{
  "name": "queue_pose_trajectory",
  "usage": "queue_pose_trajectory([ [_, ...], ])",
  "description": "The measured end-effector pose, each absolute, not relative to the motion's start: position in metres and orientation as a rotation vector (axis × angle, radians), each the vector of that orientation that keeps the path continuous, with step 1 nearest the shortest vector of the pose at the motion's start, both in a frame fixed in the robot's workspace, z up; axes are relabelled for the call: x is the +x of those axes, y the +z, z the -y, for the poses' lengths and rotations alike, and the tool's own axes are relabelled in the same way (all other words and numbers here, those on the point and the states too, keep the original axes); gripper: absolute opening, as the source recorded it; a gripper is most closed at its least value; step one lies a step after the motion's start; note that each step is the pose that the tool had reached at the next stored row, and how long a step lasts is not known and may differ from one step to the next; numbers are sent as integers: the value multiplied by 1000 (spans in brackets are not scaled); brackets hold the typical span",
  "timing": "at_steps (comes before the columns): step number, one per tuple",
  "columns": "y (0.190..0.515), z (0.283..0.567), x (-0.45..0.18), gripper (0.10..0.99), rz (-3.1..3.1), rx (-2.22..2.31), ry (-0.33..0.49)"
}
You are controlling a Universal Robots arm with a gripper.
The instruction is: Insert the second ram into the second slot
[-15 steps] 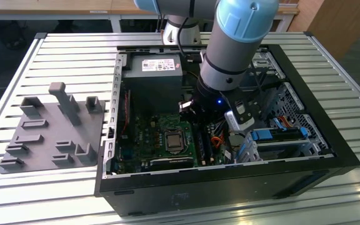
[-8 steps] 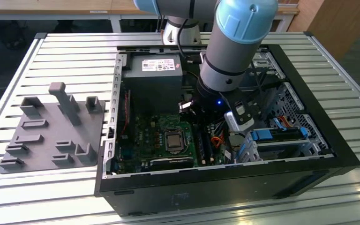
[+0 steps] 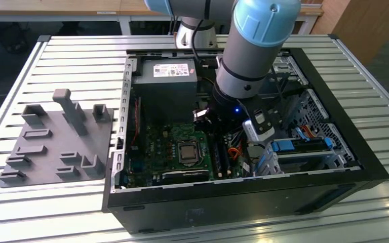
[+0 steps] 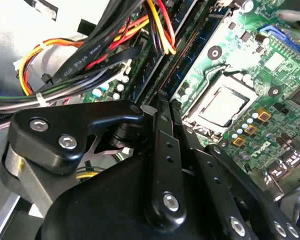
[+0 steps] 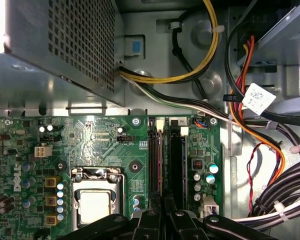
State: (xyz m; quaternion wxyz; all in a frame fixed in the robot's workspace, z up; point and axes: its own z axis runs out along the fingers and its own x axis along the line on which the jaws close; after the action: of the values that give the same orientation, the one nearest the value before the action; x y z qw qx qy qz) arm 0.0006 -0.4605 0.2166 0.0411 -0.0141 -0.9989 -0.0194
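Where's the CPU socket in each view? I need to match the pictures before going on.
Exterior view: the CPU socket sits mid-board, on the exterior view's left of the memory slots.
First wrist view: the CPU socket lies beside the memory slots, on their far side from the black cable bundle.
Second wrist view: the CPU socket lies beside the memory slots, again opposite the black cable bundle.
Shared landmark: the memory slots.

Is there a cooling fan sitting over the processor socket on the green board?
No, in the first wrist view the processor socket lies bare on the green board, its silver square uncovered.
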Motion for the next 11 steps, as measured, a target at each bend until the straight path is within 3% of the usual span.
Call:
queue_pose_trajectory([
  [11,220,461,0,133,3058,-37,-57],
])
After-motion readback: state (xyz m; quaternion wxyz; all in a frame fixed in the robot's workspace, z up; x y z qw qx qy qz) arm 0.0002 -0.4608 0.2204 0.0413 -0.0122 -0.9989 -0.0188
